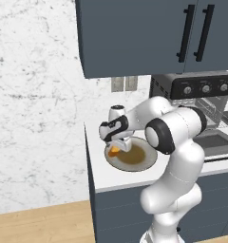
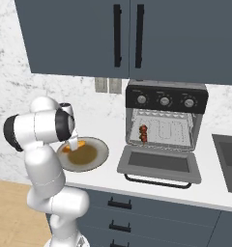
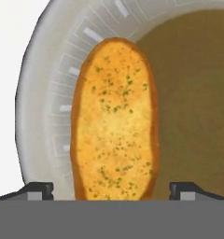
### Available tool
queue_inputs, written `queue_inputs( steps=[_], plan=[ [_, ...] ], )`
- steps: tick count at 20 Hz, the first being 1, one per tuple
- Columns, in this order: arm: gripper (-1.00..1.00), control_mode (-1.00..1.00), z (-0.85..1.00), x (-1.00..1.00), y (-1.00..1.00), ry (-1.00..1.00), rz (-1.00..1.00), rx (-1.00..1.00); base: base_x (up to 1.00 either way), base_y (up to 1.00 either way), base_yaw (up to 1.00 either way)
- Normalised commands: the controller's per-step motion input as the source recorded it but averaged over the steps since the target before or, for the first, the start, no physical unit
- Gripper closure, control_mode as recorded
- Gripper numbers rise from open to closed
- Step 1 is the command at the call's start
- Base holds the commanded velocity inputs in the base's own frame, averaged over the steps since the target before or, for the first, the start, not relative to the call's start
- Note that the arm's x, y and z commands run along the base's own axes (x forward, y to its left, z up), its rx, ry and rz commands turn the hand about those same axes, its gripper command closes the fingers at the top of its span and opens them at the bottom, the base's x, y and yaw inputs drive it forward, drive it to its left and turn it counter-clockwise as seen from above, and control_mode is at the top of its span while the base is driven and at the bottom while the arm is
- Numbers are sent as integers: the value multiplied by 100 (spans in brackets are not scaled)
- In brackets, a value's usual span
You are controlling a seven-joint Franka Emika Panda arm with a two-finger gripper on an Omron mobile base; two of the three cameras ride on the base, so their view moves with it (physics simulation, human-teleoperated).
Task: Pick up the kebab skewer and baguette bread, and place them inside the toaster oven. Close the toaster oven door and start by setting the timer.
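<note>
the thin kebab skewer [image 2: 143, 133] with dark red chunks already lies on the wire rack inside the boxy black toaster oven [image 2: 165, 125], its drop-down door [image 2: 159, 164] open. the orange-golden oval baguette bread [image 3: 115, 121] lies on the grey plate [image 3: 48, 112] on the tabletop, between wide, empty jaws [image 3: 111, 190]; grasping, loading, closing and timer remain.

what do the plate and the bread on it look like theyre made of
Plate: likely glazed ceramic, with a smooth grey ribbed rim and glossy brown centre. Bread: baked loaf with a matte orange-golden crust flecked with green specks, probably herbs.
</note>
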Motion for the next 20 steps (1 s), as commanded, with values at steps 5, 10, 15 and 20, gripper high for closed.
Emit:
queue_inputs(
  steps=[5, 10, 15, 20],
  plan=[
    [-100, -100, 0, -24, -20, 0, -6, 0, 0, 0, 0],
    [-100, -100, -12, -2, -12, 0, -5, 0, 0, 0, 0],
    [-100, -100, -4, 1, 0, 0, -2, 0, 0, 0, 0],
    [-100, -100, 0, 0, 0, 0, -1, 0, 0, 0, 0]
  ],
)
